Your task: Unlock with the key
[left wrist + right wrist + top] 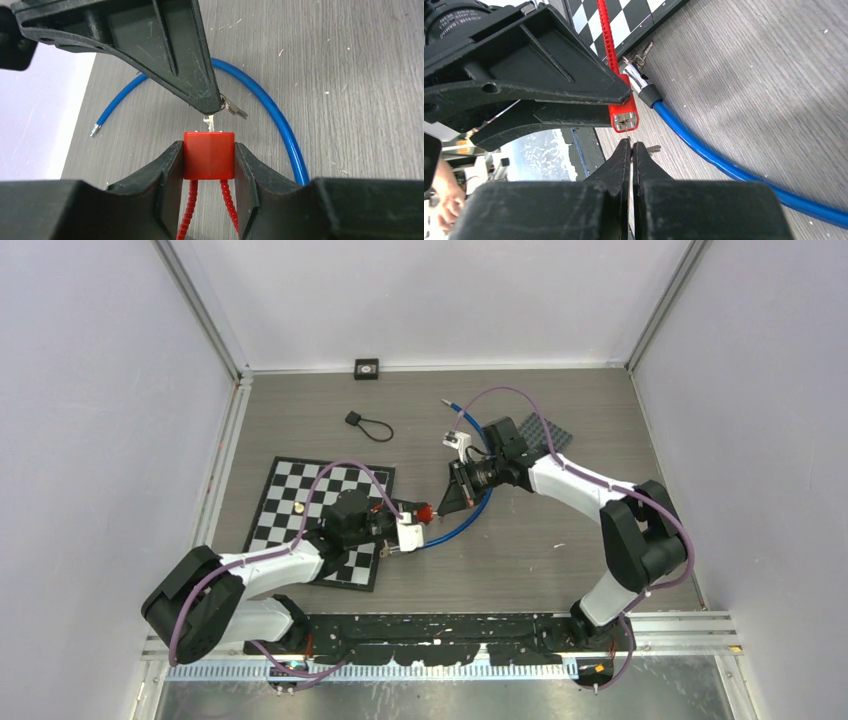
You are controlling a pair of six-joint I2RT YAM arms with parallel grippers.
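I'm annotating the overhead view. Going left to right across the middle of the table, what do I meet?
Chessboard → red lock → right gripper → dark gridded plate.

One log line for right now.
left gripper: holds red padlock | right gripper: shut on key | key: tip at keyhole, depth unclear

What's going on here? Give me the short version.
The left gripper holds the red padlock by its body. The right gripper is shut on a small key whose tip meets the padlock's keyhole face; how deep it sits cannot be told. A blue cable lies on the table beyond them. Nothing shows the padlock open yet.
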